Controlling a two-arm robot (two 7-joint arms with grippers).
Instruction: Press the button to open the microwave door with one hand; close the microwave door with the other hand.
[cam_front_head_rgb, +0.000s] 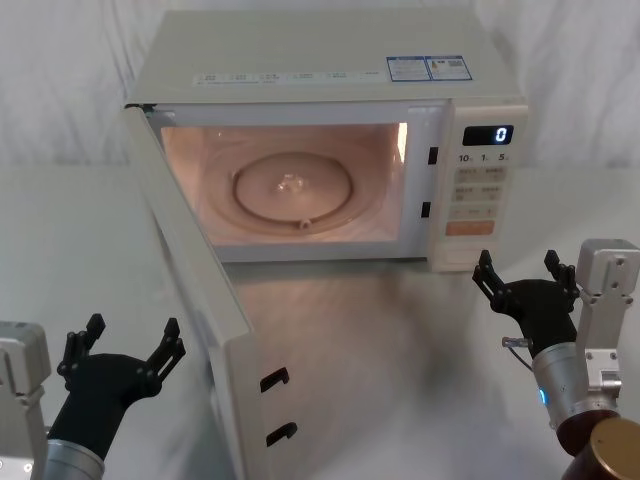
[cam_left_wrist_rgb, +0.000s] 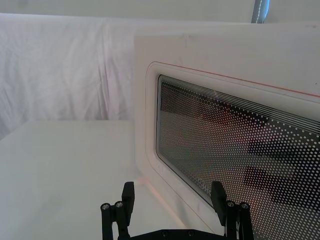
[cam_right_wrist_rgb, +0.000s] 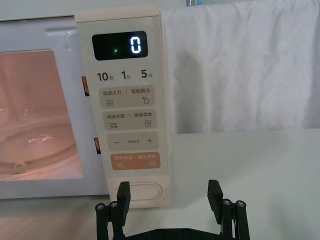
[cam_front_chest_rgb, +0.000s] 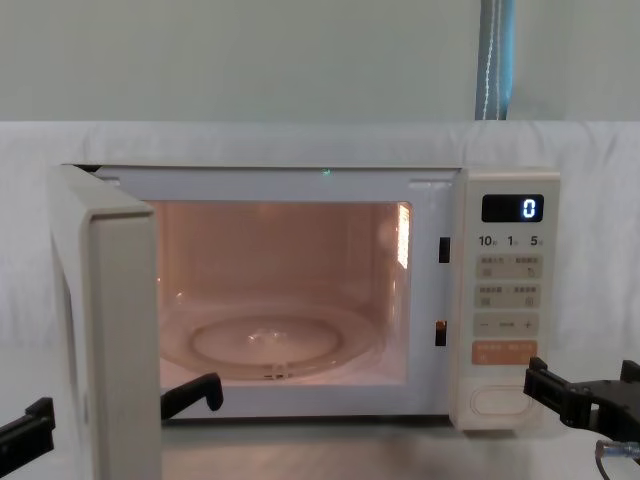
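Microwave door (cam_front_head_rgb: 195, 300) hangs wide open on the left, cavity lit. Left pincer (cam_front_head_rgb: 122, 350), spread and empty, sits outside it: a glancing push may slip. Right pincer (cam_front_head_rgb: 525, 278), also spread, waits below the button (cam_right_wrist_rgb: 142, 192).

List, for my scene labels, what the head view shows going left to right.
Black left end effector → swung-open cream microwave door → lit cavity with round glass turntable → cream keypad panel showing 0 → black right end effector.
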